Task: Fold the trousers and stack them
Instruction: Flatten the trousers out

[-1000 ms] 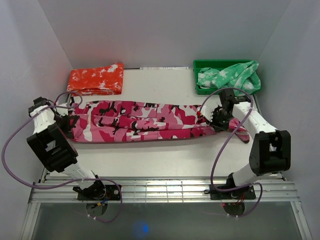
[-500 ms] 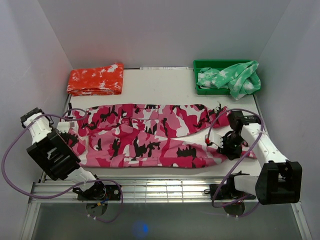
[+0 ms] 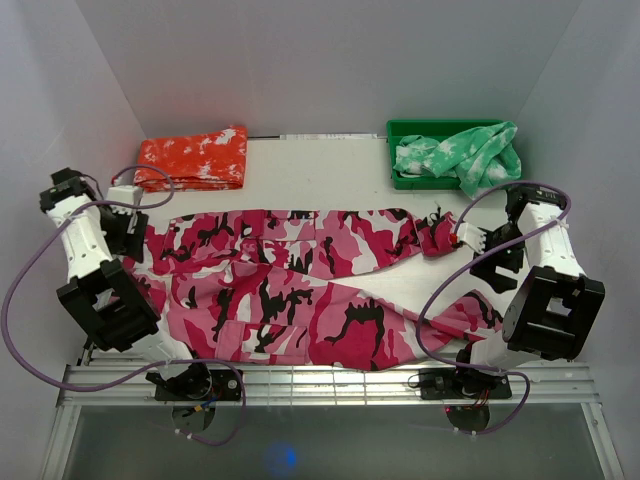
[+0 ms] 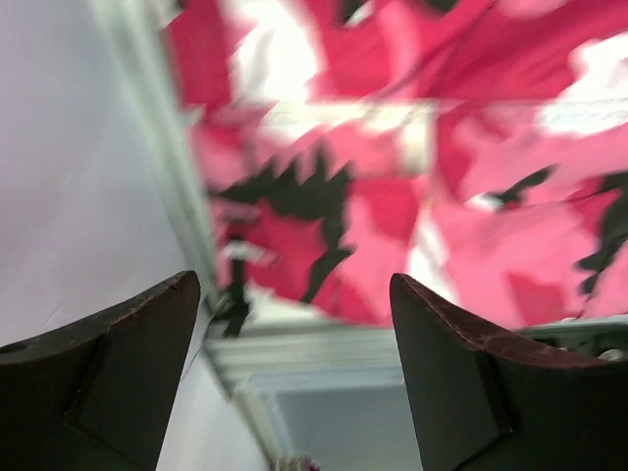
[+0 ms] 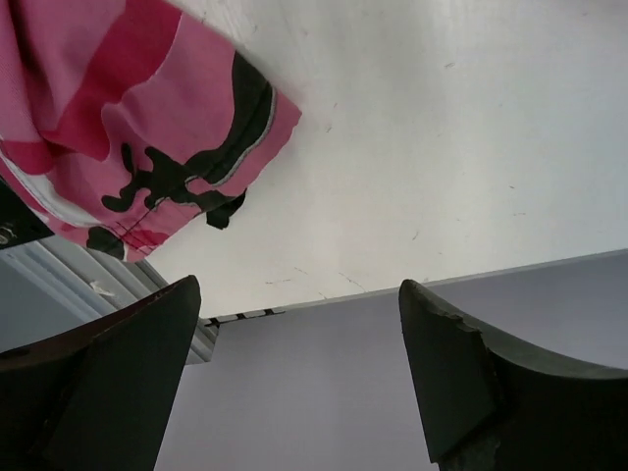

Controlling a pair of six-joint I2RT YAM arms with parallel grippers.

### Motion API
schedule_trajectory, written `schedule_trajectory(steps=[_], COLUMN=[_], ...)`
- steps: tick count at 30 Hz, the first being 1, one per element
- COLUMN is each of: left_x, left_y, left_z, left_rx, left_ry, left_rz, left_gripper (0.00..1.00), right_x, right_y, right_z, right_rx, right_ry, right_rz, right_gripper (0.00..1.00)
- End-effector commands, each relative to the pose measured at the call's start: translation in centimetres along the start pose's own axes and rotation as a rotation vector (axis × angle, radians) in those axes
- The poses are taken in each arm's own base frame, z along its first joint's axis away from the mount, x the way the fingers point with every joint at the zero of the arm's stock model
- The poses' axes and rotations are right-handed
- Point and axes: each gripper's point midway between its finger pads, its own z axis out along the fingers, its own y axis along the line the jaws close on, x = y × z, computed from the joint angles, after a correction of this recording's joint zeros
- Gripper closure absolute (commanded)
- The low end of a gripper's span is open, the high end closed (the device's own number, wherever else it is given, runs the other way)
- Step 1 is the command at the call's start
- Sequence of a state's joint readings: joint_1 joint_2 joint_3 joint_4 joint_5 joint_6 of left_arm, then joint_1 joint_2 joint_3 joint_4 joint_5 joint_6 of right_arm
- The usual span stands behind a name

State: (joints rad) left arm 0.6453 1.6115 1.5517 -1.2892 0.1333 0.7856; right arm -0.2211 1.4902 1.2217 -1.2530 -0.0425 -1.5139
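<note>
1. Trousers (image 3: pixel 290 290) lie spread on the table (image 3: pixel 330 170) between both claws. The waist end is by the left claw and the two legs splay toward the right one.
2. Left claw (image 4: pixel 294 294): jaws wide with nothing between them. Camouflage cloth lies just beyond its fingertips.
3. Right claw (image 5: pixel 299 294): jaws wide and empty. One cuff (image 5: pixel 167 147) sits just beside it, with bare table past that.
4. Handling, as I judge it: light, soft, limp cloth that will sag and wrinkle. It is not fragile and should hold in a firm pinch.
5. Best hold: pinch hems at waistband and cuff, catching both layers, and lift evenly.
</note>
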Motion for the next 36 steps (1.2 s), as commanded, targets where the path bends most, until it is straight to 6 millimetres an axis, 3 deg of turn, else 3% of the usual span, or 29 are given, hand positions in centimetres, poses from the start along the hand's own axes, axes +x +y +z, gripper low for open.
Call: schedule_trajectory(steps=[1,5,8,12,13,16,18,21,25,29,30,32,33,34,36], left_x=[-1.6,-0.6,-0.7,-4.4,-5.0,-6.1,-7.0,-7.7,-8.0,-8.3,-8.6,-9.1,-9.2,-9.3,-9.6], left_y=[-5.8,-8.7,-10.6,-15.1,-17.1,-19.1,-19.4,-19.8,-19.6,-19.5,-19.6,-19.6,-19.6,-19.6,-19.5], left_z=[2.2,4.9,5.6,2.9,2.8,3.0,2.9,3.3,4.4,5.6,5.7,5.8,6.1,6.2,6.4], left_rx=[0.146,0.227,0.312,0.400,0.415,0.422,0.426,0.445,0.432,0.436,0.440,0.442,0.448,0.447,0.442], left_ry=[-0.021,0.020,0.003,-0.193,-0.186,-0.176,-0.177,-0.165,-0.151,-0.132,-0.139,-0.145,-0.137,-0.134,-0.134], left_rz=[-0.047,-0.081,-0.055,0.129,0.207,0.266,0.254,0.245,0.246,0.229,0.227,0.213,0.211,0.209,0.214], left_gripper=[0.11,0.11,0.12,0.11,0.11,0.11,0.11,0.11,0.11,0.11,0.11,0.12,0.12,0.12,0.13], right_x=[2.4,4.1,5.4,5.3,5.3,4.1,3.9,4.4,4.5,4.2,4.2,4.6,4.7,4.8,4.6], right_y=[2.8,5.7,8.0,10.0,10.2,9.4,7.8,7.5,8.3,10.5,11.0,12.0,12.1,12.1,11.1], right_z=[1.0,2.3,3.2,4.4,4.7,5.7,6.3,7.2,7.9,8.8,9.2,10.6,10.8,10.9,9.9], right_rx=[-0.105,-0.154,-0.192,-0.217,-0.222,-0.177,-0.126,-0.149,-0.206,-0.254,-0.258,-0.254,-0.251,-0.247,-0.216], right_ry=[0.032,0.022,0.038,-0.011,-0.022,-0.097,-0.113,-0.098,-0.101,-0.110,-0.098,-0.067,-0.061,-0.057,-0.063], right_rz=[-0.081,-0.143,-0.208,-0.237,-0.242,-0.233,-0.195,-0.156,-0.090,-0.093,-0.100,-0.099,-0.094,-0.089,-0.041], right_gripper=[0.14,0.17,0.15,0.07,0.06,0.03,0.02,0.07,0.14,0.16,0.18,0.35,0.45,0.66,0.83])
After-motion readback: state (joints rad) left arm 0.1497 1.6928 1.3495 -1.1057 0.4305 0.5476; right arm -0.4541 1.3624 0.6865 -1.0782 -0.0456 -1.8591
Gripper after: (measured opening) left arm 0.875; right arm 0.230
